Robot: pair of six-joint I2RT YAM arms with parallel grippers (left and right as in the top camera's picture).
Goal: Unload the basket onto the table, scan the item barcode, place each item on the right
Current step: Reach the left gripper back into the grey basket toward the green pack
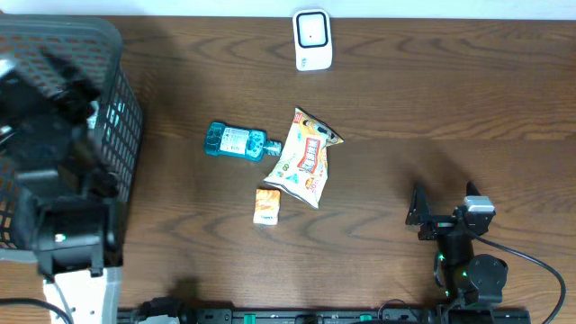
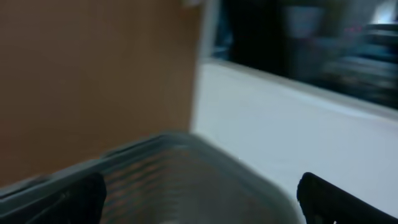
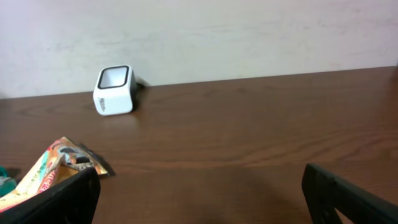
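White scanner point(image 1: 312, 40) at 12 o'clock; snack bag point(image 1: 305, 156), teal bottle point(image 1: 233, 141), orange packet point(image 1: 267, 206) mid-table, untouched. Right gripper point(image 1: 443, 209) at 5 o'clock, left gripper point(image 2: 199, 202) over basket point(image 1: 127, 115) at 9 o'clock: both spread wide, empty. Pinch item by edge, barcode uncovered, facing scanner.

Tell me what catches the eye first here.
Clustered in the middle lie a teal plastic bottle, a colourful crinkled snack bag and a small orange packet. A white cube-shaped barcode scanner stands at the far back, and a grey mesh plastic basket fills the left side.
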